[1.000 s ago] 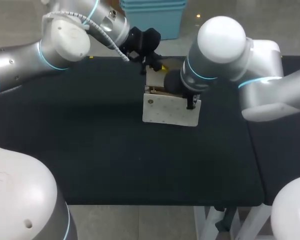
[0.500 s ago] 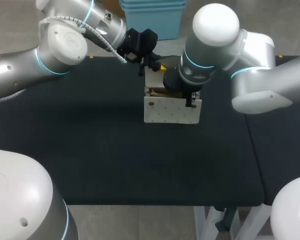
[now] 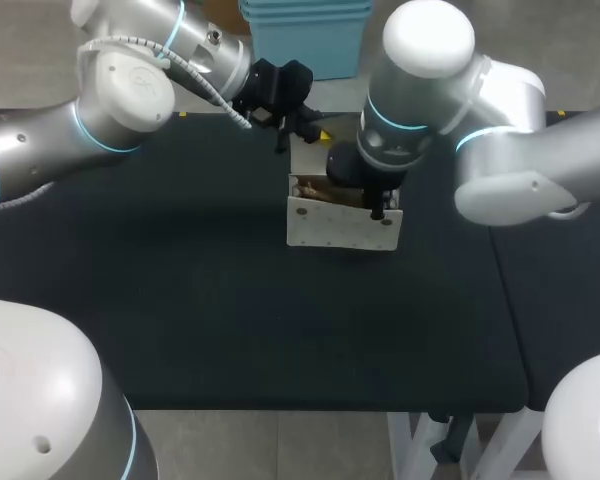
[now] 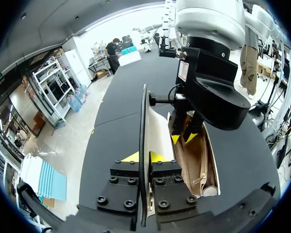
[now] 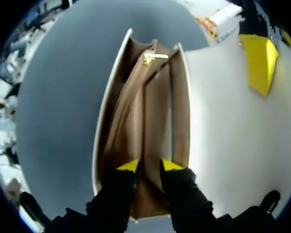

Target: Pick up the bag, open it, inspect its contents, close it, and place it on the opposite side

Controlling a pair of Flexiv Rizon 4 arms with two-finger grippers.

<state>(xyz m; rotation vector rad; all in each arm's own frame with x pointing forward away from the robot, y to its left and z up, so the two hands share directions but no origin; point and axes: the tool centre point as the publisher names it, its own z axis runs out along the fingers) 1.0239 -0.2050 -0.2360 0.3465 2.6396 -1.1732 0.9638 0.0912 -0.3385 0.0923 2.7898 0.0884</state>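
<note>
A white bag with a brown lining stands on the black table, its mouth open. My left gripper at the bag's far side is shut on the raised white flap, whose thin edge runs between its fingers. My right gripper points down into the bag's mouth. Its yellow tips stand slightly apart over the brown lining, gripping nothing. A gold zipper pull lies at the lining's far end. One yellow tip of my left gripper shows beyond the flap in the right wrist view.
The black table stretches to the front and left of the bag. A seam divides it from a second black table on the right. Both arms crowd the space behind and above the bag.
My right gripper's fingers have parted. The right arm has moved the gripper slightly down. The left gripper still holds the flap.
</note>
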